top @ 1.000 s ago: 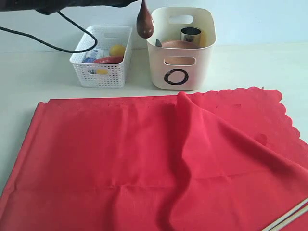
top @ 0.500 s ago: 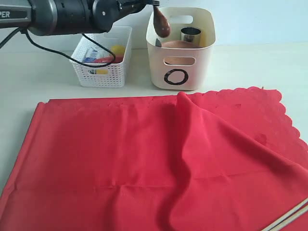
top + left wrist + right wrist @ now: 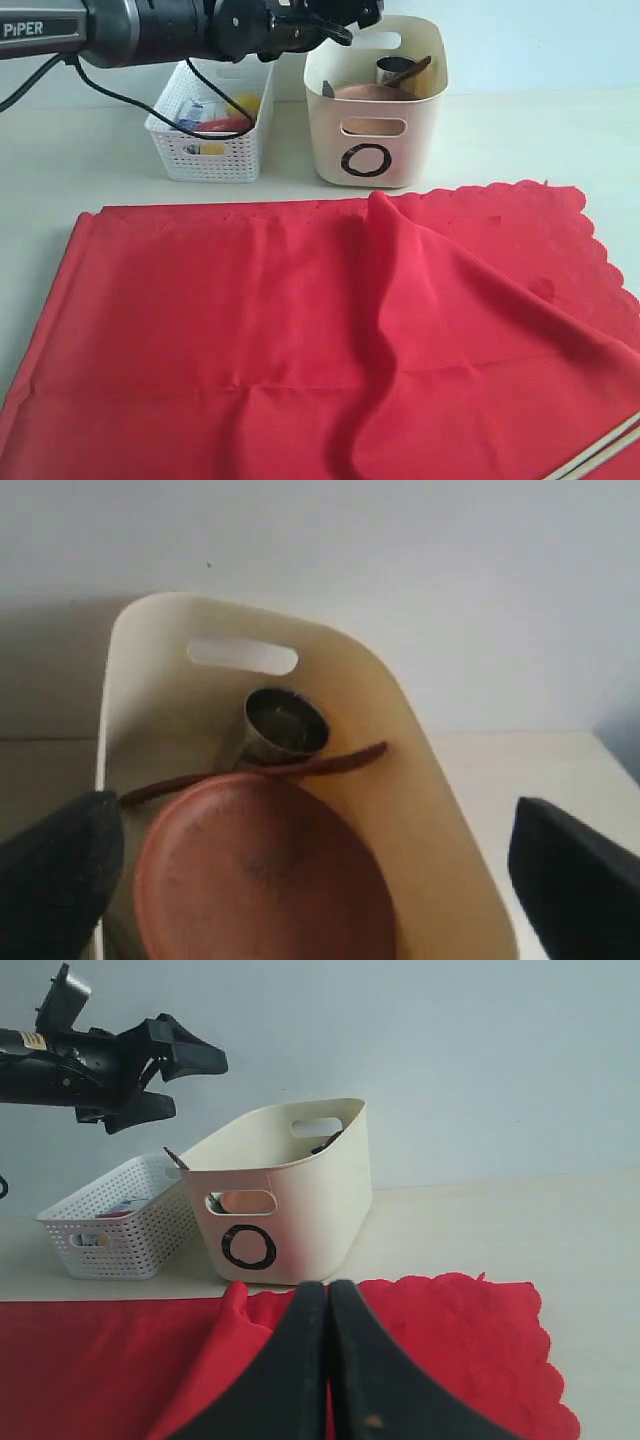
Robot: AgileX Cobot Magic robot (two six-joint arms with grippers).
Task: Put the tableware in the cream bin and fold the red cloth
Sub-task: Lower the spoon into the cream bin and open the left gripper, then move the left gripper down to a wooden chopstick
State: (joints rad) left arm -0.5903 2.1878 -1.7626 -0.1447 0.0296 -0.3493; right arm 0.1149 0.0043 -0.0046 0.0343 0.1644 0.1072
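Observation:
The cream bin (image 3: 375,140) stands at the back of the table. Inside it are the round brown plate (image 3: 260,870), the steel cup (image 3: 285,723) and the dark wooden spoon (image 3: 300,765), which lies across the plate's rim against the cup. My left gripper (image 3: 340,15) hovers over the bin's left rim, open and empty, its two fingers (image 3: 60,870) wide apart. The red cloth (image 3: 300,330) lies spread in front with a raised fold down its middle. Two chopsticks (image 3: 600,455) rest on its near right corner. My right gripper (image 3: 328,1285) is shut above the cloth, holding nothing.
A white lattice basket (image 3: 215,140) with food items and a carton sits left of the cream bin. The left arm's black cable (image 3: 120,98) hangs over the table by the basket. Bare pale table surrounds the cloth at left and back right.
The left arm carried the spoon rightward over the cream bin and opened its jaws. The spoon dropped and now lies in the bin. The cloth and chopsticks have not moved.

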